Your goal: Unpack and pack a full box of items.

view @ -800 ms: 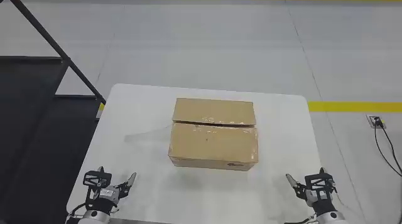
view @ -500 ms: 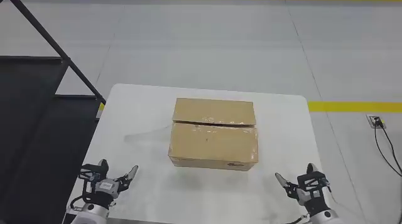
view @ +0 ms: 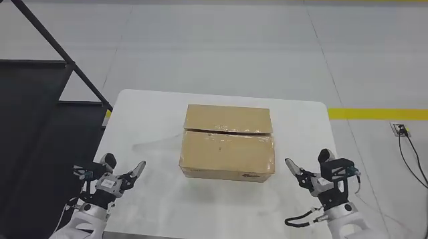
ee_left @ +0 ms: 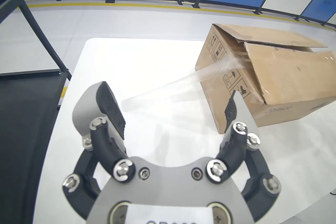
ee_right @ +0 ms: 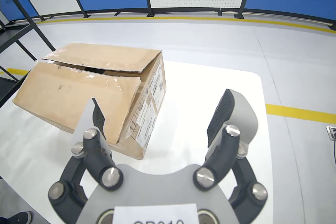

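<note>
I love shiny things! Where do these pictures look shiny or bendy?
Left wrist view: the clear tape strip peeling off the box glints white, and the yellow floor line curves. Right wrist view: the box's taped flap shines. Top view: floor lines look straight.

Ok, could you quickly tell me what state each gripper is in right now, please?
Left gripper: open, holding nothing, clear of the box.
Right gripper: open, holding nothing.
</note>
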Motion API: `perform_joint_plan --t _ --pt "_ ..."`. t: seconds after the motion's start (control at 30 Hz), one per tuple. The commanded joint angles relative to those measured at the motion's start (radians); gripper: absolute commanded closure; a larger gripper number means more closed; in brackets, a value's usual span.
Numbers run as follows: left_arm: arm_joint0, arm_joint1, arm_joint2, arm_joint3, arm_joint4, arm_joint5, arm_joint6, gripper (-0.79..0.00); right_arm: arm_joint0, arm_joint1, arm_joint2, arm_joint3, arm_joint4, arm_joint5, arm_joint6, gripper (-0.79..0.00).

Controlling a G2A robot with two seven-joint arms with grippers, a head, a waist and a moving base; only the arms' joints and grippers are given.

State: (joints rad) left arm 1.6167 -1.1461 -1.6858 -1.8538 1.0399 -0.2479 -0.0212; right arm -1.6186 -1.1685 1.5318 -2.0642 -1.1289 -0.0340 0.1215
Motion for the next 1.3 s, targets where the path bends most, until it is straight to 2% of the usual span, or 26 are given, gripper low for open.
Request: perform_joint_plan --t 0.0,0.17,0.27,0.4,0.6,0.87,1.0,1.27 --pt "0.000 0.000 0.000 0.000 0.000 0.000 0.000 -0.785 0.000 0.000 0.000 0.000 0.004 0.000 -0.001 -0.785" --pt "-0.001 0.000 0.001 -0.002 -0.002 0.000 0.002 -0.785 0.000 0.000 0.000 -0.001 0.008 -0.002 -0.003 -0.785" --pt "-0.021 -0.002 0.026 -0.017 -0.017 -0.011 -0.012 -0.785 0.024 -0.002 -0.006 0.013 0.100 -0.079 -0.006 -0.785" --pt "-0.075 -0.002 0.053 -0.015 -0.030 -0.033 -0.063 -0.785 0.119 -0.003 -0.025 0.074 0.247 -0.146 0.099 -0.785" --pt "-0.141 -0.004 0.089 0.025 -0.042 -0.050 -0.081 -0.785 0.262 -0.002 -0.024 0.193 0.513 -0.221 0.306 -0.785" --pt "-0.162 -0.008 0.108 0.050 -0.123 -0.102 -0.059 -0.785 0.422 0.005 -0.026 0.369 0.767 -0.270 0.540 -0.785" --pt "-0.167 -0.008 0.107 0.059 -0.150 -0.120 -0.053 -0.785 0.486 0.008 -0.039 0.456 0.879 -0.317 0.622 -0.785" --pt "-0.165 -0.008 0.108 0.056 -0.175 -0.140 -0.057 -0.785 0.577 0.008 -0.076 0.584 1.011 -0.377 0.689 -0.785"
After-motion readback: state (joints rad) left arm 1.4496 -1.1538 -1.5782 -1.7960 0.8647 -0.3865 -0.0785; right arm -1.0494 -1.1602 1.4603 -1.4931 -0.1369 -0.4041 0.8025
